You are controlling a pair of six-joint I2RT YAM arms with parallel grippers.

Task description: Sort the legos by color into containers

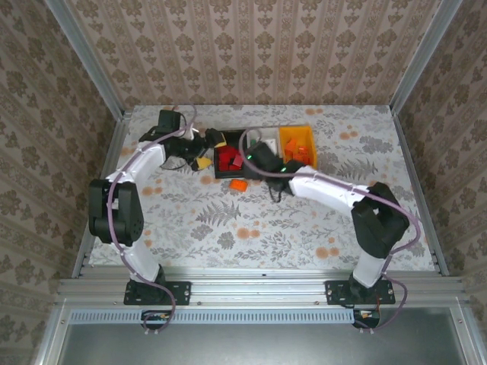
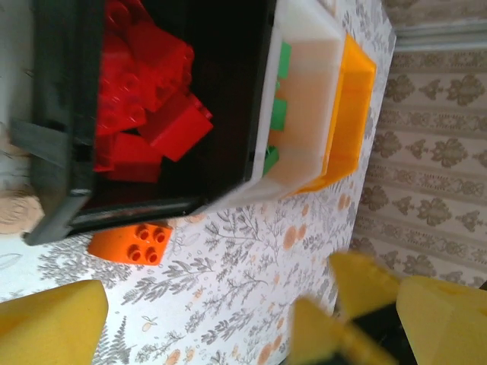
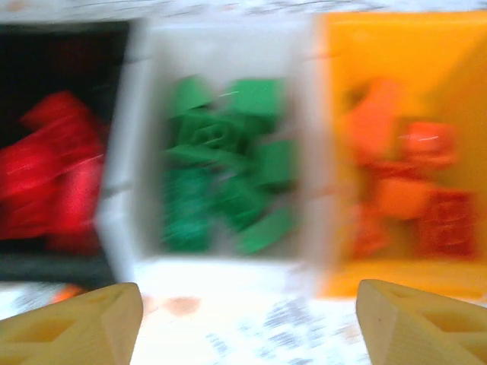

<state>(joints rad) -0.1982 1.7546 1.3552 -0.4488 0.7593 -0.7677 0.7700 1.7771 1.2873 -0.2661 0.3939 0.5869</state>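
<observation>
One loose orange brick [image 2: 131, 243] lies flat on the patterned bench [image 1: 228, 228], studs up, just beside the near wall of the black bin [image 2: 53, 152]. It looks to be the last piece not yet sorted, and it sits at the wrong end of the row for its colour

The three bins stand side by side, walls touching, at the far middle of the bench, so each colour has its own box within reach of both arms. The black bin holds a heap of red bricks [image 2: 144, 99]. The white bin [image 3: 228, 266] in the middle holds green bricks [image 3: 224, 182]. The orange bin [image 3: 464, 61] on the right holds orange bricks [image 3: 411, 190]. By this count the job is nearly done

The left fingers [image 2: 46, 323] are spread wide with nothing between them. They sit well above the bench, with the loose brick ahead of them, which reads as a stance for picking it up. A second pair of yellow tips shows between them, further off, but I cannot tell what they belong to

The right fingers [image 3: 76, 323] are also spread and empty, hanging over the bench just in front of the white bin. That view is blurred, so fine detail is lost. From above, both arms reach in from opposite sides and crowd the same small patch, so a bump between them is a fair worry
</observation>
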